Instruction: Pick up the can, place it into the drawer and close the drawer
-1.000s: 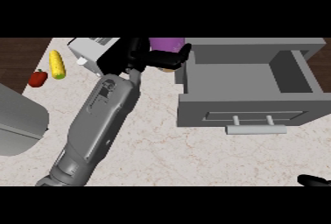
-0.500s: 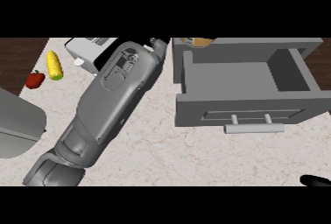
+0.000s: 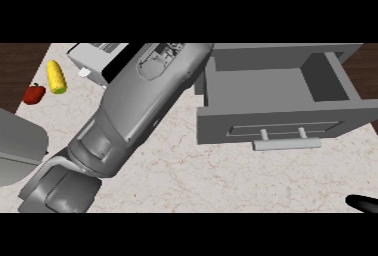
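Observation:
My grey left forearm (image 3: 140, 100) runs from the lower left up to the picture's top edge beside the drawer's left wall; its hand lies beyond that edge and is hidden. No can shows anywhere in the head view. The grey drawer (image 3: 336, 82) stands pulled out at the right, its inside bare, with a bar handle (image 3: 286, 143) on its front. Only a black tip of my right hand (image 3: 363, 203) shows at the lower right corner, far from the drawer's front.
A yellow corn cob (image 3: 55, 76) and a red pepper (image 3: 33, 93) lie at the far left. A white appliance (image 3: 94, 54) stands at the back left, partly behind my forearm. A grey rounded object (image 3: 18, 145) sits at the left edge.
My left arm has come closer and higher in the view; the hand, which held a purple can a second ago, has passed out over the top edge.

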Tool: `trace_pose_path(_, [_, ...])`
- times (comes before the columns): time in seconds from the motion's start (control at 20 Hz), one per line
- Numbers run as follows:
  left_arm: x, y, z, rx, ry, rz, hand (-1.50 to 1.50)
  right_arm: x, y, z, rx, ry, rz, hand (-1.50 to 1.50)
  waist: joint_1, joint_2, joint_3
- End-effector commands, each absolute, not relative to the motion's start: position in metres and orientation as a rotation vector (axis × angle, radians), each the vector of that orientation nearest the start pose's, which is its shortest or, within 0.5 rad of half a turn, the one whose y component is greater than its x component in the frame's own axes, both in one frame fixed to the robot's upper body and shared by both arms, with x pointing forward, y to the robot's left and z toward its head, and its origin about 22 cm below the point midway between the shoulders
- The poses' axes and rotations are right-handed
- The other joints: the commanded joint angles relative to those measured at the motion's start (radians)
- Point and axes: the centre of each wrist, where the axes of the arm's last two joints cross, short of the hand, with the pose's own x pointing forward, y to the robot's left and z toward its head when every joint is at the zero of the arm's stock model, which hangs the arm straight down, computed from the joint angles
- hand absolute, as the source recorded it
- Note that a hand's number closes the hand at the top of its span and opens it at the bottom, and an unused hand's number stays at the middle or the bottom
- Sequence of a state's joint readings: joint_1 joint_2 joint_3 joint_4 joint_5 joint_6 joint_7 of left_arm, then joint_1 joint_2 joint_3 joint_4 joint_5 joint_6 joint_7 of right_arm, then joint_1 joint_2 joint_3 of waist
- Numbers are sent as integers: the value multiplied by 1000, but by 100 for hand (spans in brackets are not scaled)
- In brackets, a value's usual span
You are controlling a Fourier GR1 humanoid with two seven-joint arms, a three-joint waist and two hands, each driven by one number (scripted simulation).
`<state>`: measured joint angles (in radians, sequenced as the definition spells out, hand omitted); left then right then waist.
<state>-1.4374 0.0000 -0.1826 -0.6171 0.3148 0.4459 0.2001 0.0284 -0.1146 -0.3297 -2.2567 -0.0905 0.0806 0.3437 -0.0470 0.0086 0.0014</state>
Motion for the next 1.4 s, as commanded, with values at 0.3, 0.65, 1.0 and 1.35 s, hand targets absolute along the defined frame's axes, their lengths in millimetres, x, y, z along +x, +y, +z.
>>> trace_pose_path(0.3, [430,-20,256,13,-1689,-216,150,182,-297,170,-248,-1895,-35,-150,-37,10,1])
trace_pose_path(0.65, [435,-19,250,112,-1700,-136,-150,191,-294,162,-243,-1904,-12,-150,-48,16,2])
trace_pose_path(1.0, [436,-19,248,148,-1727,-93,-150,195,-294,181,-329,-1951,103,-150,-57,19,2])
trace_pose_path(1.35, [435,-19,247,101,-1709,-48,-150,204,-278,190,-412,-2014,323,-150,-55,19,2])
